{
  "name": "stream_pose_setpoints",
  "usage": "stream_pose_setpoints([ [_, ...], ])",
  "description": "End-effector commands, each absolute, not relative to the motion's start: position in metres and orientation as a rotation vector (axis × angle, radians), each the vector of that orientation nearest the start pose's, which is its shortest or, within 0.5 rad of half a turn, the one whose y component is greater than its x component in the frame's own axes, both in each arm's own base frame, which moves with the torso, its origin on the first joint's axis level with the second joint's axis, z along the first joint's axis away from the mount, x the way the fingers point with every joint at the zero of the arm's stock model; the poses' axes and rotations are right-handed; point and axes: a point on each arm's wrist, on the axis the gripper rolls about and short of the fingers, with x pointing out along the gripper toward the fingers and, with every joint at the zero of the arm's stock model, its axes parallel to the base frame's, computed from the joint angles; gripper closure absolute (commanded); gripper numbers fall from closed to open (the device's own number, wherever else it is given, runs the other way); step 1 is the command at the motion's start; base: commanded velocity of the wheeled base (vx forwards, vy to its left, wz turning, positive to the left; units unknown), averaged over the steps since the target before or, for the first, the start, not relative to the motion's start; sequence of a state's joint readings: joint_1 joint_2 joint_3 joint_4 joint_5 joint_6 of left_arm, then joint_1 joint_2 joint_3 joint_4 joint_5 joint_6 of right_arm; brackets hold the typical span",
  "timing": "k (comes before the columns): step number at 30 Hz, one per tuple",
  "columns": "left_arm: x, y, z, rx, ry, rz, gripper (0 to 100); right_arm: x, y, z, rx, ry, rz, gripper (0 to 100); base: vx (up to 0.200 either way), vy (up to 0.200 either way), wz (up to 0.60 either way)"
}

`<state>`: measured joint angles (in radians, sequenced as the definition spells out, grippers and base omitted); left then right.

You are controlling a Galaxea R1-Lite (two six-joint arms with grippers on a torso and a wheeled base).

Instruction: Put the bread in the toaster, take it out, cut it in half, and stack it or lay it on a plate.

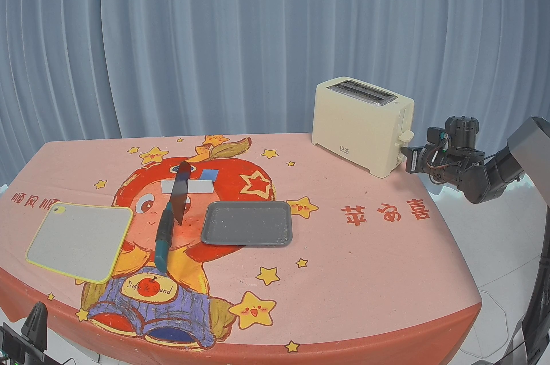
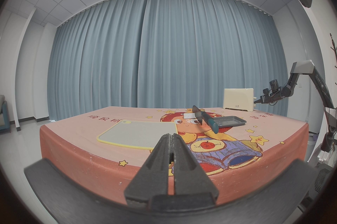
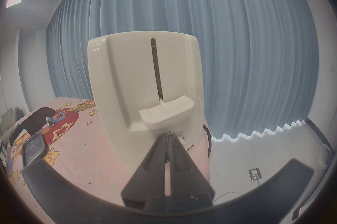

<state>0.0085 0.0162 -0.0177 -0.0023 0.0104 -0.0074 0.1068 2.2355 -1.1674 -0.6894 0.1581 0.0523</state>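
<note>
The cream toaster [image 1: 362,123] stands at the table's back right, and its top slots [image 1: 362,92] look dark, with no bread showing in them. Its side lever [image 3: 167,112] sits low in its track. My right gripper [image 3: 167,138] is shut, its tip just under the lever at the toaster's right end [image 1: 405,153]. My left gripper [image 2: 172,137] is shut on nothing and hangs off the table's front left corner [image 1: 34,319]. A grey rectangular plate [image 1: 247,223] lies mid-table. A knife [image 1: 172,211] with a dark blade and teal handle lies left of it.
A grey cutting board [image 1: 80,240] with a yellow-green rim lies at the front left. The knife's blade rests over a small white and blue holder [image 1: 197,184]. A cartoon-printed pink cloth covers the table [image 1: 355,269]. Curtains hang behind.
</note>
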Motion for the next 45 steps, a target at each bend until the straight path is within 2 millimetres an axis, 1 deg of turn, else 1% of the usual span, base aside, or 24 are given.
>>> stream_pose_setpoints([
  [1, -0.023, 0.0, 0.076, -0.008, -0.003, 0.02, 100, 0.428, 0.05, 0.074, 0.061, 0.41, 0.251, 100, 0.0, 0.0, 0.0],
  [21, -0.023, 0.0, 0.076, -0.008, -0.002, 0.02, 100, 0.42, 0.05, 0.069, 0.057, 0.432, 0.24, 100, 0.0, 0.0, 0.0],
  [23, -0.023, 0.0, 0.076, -0.008, -0.002, 0.02, 100, 0.418, 0.051, 0.069, 0.056, 0.435, 0.243, 100, 0.0, 0.0, 0.0],
  [25, -0.023, 0.0, 0.076, -0.008, -0.002, 0.02, 100, 0.412, 0.054, 0.066, 0.054, 0.454, 0.251, 100, 0.0, 0.0, 0.0],
  [28, -0.023, 0.0, 0.076, -0.008, -0.002, 0.018, 100, 0.406, 0.061, 0.076, 0.05, 0.443, 0.27, 100, 0.0, 0.0, 0.0],
  [35, -0.023, 0.0, 0.076, -0.008, -0.002, 0.02, 100, 0.401, 0.06, 0.079, 0.05, 0.436, 0.27, 100, 0.0, 0.0, 0.0],
  [40, -0.023, 0.0, 0.076, -0.008, -0.002, 0.018, 100, 0.392, 0.06, 0.082, 0.053, 0.445, 0.27, 100, 0.0, 0.0, 0.0],
  [45, -0.023, 0.0, 0.076, -0.008, -0.003, 0.018, 100, 0.377, 0.057, 0.095, 0.061, 0.409, 0.267, 100, 0.0, 0.0, 0.0],
])
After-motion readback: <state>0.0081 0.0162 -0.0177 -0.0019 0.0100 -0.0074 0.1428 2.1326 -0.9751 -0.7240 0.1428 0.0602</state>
